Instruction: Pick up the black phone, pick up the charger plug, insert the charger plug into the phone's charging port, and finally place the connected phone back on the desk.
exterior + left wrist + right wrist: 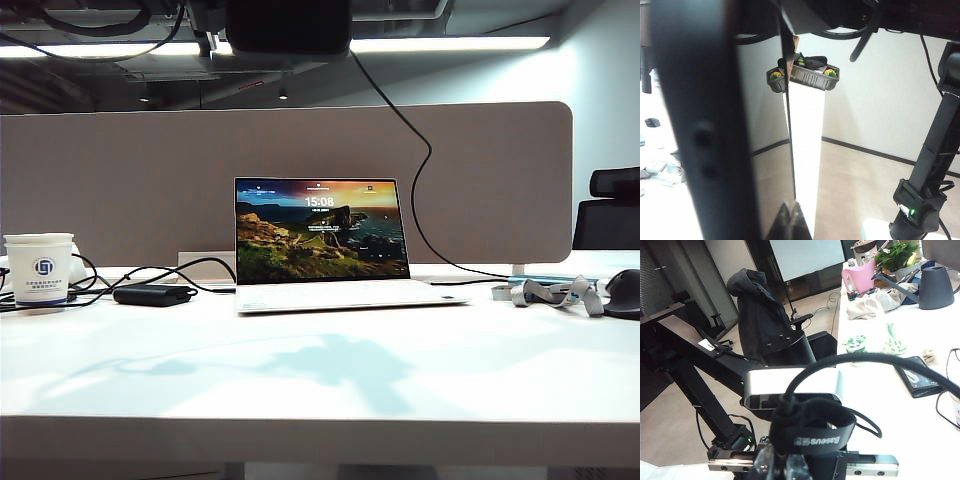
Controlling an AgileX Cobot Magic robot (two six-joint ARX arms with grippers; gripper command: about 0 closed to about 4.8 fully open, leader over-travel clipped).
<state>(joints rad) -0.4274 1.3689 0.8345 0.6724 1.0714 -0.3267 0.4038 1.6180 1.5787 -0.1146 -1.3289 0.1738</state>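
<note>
Black and glossy, the black phone (700, 125) stands on edge close before the left wrist camera, and we note two side buttons on the edge turned to the lens. Its reflective face mirrors the room beside it. It rises from the left gripper (790, 220), whose fingers are pressed together on the phone's lower end. Behind the phone we see a pale wall and wooden floor, so it is held in the air rather than lying on a surface.

From the right wrist camera, the right gripper (785, 467) is also closed tight, at the foot of a black cable (875, 360) that arches up over it. A black strap (815, 435) with grey lettering is wrapped round the cable just above the fingers. We cannot tell where the charger plug sits: the fingertips are blurred and the cable end is hidden.

In the exterior view the desk (320, 390) carries an open laptop (320, 240) at the middle, with a lit screen. A paper cup (40, 268) stands at the left and a matte power brick (152, 294) lies near it. A grey lanyard (555, 292) and a dark mouse (625, 292) lie at the right. The divider panel (120, 180) stands behind them. We see the grippers only in the wrist views.
</note>
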